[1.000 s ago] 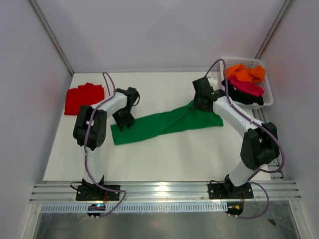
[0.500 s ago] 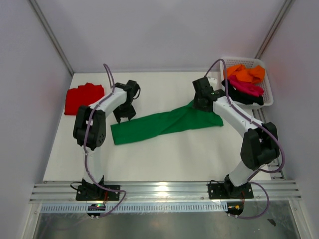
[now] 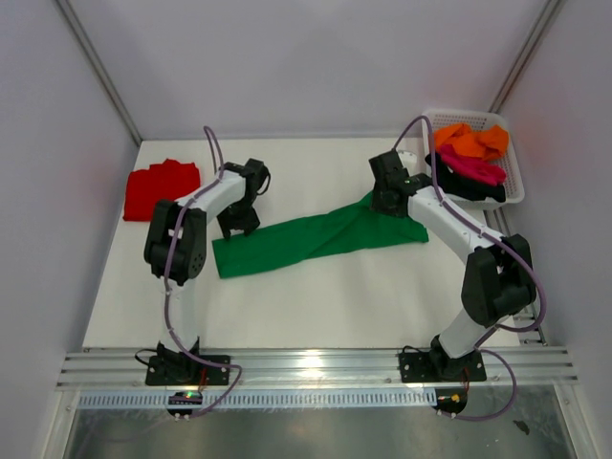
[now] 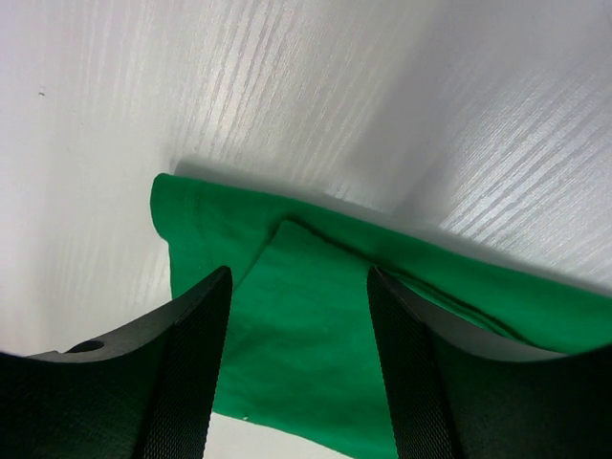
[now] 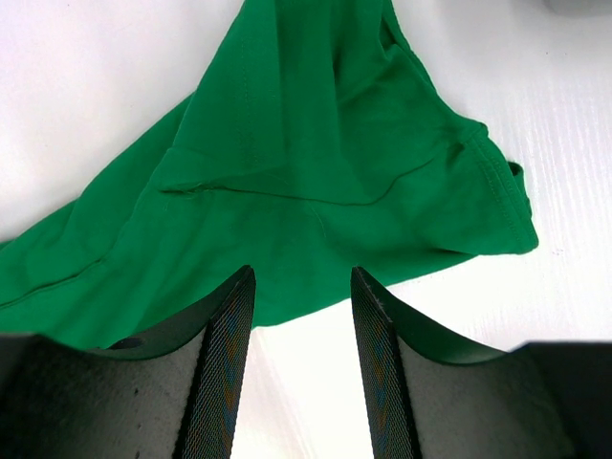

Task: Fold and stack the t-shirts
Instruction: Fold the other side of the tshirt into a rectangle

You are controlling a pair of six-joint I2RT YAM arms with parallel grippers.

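A bright green t-shirt (image 3: 316, 237) lies in a long, partly folded strip across the middle of the white table. My left gripper (image 3: 239, 224) is open and empty just above the strip's left far corner; in the left wrist view (image 4: 298, 287) the green cloth (image 4: 316, 335) lies between the jaws. My right gripper (image 3: 386, 203) is open and empty over the strip's right end; in the right wrist view (image 5: 301, 282) the green cloth (image 5: 316, 163) lies just beyond the fingertips. A folded red t-shirt (image 3: 158, 188) lies at the far left.
A white mesh basket (image 3: 516, 163) at the far right holds an orange shirt (image 3: 469, 142), a magenta shirt (image 3: 473, 169) and a black shirt (image 3: 483, 191). White walls close in the table on three sides.
My left gripper has moved a little toward the far side, still over the green shirt's left end. The shirt and the right arm have stayed put.
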